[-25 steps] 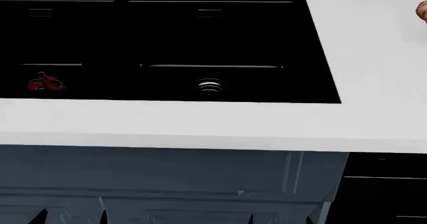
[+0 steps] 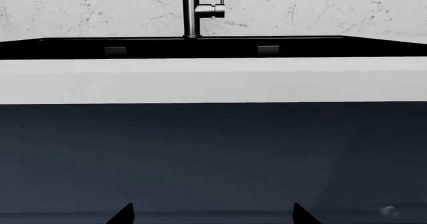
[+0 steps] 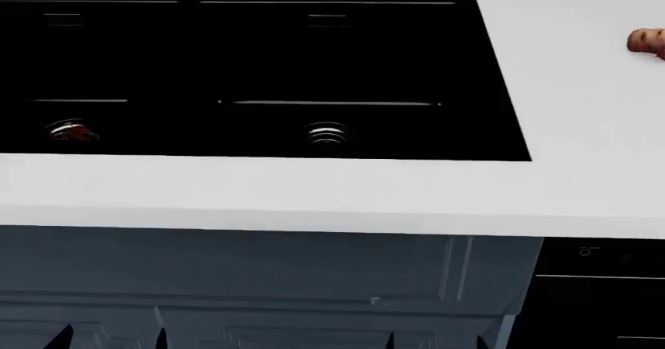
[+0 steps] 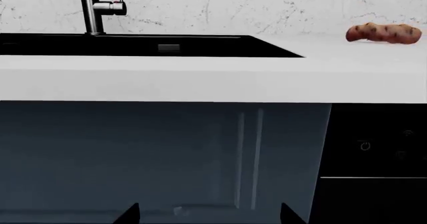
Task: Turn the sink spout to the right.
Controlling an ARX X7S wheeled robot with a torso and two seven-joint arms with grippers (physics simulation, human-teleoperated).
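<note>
Left gripper (image 2: 210, 216): only two dark fingertips show at the frame edge, spread well apart with nothing between them, low in front of the dark blue cabinet front (image 2: 200, 159). Right gripper (image 4: 208, 215): same, two tips spread wide, holding nothing, also down at cabinet level below the white countertop (image 4: 200, 79). Neither touches anything.

Past the counter edge lies the sink (image 3: 260, 61), a wide glossy black double basin set into the countertop, with a round ribbed drain (image 3: 326, 134) in the right basin and another drain (image 3: 71, 132) in the left one showing a reddish tint. The sink spout (image 2: 191, 9) rises upright at the back rim of the sink, about at the divider between the basins, against the white marble backsplash (image 2: 320, 9); a short stub handle (image 2: 211, 11) sticks out from its side. In the head view only the spout's base shows at the top edge.

A brownish potato (image 4: 383, 33) lies on the counter well to the right of the sink, near the wall. A black appliance panel (image 4: 373, 154) sits beside the cabinet, under the counter's right part.
</note>
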